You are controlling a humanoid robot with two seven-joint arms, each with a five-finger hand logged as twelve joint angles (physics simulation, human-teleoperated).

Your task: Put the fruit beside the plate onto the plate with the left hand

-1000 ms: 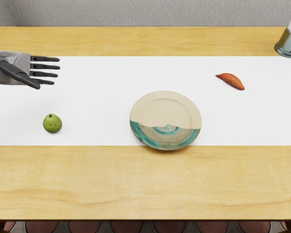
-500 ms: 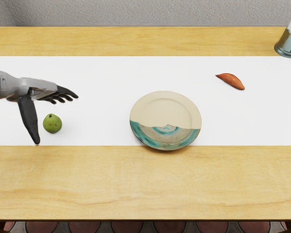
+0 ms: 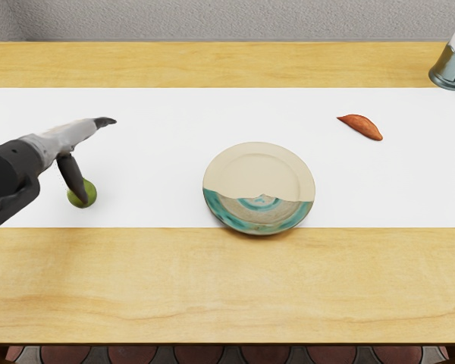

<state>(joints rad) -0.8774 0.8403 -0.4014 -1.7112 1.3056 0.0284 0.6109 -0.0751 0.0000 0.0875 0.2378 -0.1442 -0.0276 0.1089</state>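
Fruit: a small green pear [image 3: 89,194] lies on the white runner [image 3: 212,114], near its front edge and at the left of the table [image 3: 227,280].
Fruit and plate: well apart; the pear is left of the plate [image 3: 258,163], with bare runner between them.
Left hand: the left hand [image 3: 67,141] comes in from the left edge and hangs over the pear, its forearm dark grey and its palm pale.
Fingers: the 4 fingers [image 3: 100,122] lie straight and close together, pointing right and away from the pear; they hold nothing.
Thumb: the thumb [image 3: 73,176] points down, spread wide from the fingers, and crosses the left part of the pear. It may be touching the fruit, but this view does not settle that.
Plate: cream with a teal band on its near side, flat on the runner at mid-table.
Farther right: 1 orange-red, tapered piece of produce [image 3: 360,126] lies on the runner, behind and right of the plate.
Far corner: 1 grey-and-white cup [image 3: 451,59] stands on the wood, cut by the right edge.
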